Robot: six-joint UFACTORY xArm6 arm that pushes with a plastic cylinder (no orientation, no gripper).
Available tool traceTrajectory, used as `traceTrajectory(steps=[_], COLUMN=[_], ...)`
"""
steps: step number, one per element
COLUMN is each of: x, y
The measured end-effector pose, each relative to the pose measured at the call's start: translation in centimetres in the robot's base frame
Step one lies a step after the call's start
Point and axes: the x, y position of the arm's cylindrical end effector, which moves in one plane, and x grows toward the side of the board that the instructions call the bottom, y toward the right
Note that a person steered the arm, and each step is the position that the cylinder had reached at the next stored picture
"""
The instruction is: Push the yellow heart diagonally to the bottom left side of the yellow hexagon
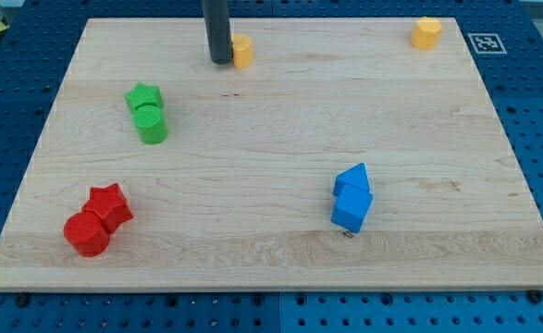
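Observation:
The yellow heart [242,51] lies near the view's top, left of centre, partly hidden behind my rod. My tip [221,61] stands on the board right against the heart's left side. The yellow hexagon [426,33] sits in the top right corner of the wooden board [271,250], far to the right of the heart.
A green star [143,97] and a green cylinder [152,126] touch at the left. A red star [109,205] and a red cylinder [87,234] sit at the bottom left. Two blue blocks [352,198] sit together at the lower right. A marker tag [485,42] lies off the board's top right.

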Motion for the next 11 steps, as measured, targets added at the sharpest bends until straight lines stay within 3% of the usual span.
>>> traceTrajectory(steps=[2,4,6,8,11], x=[-0.2,-2.8,-4.6,-1.1,-1.4], y=[5.9,1.0,6.3,7.4,9.7])
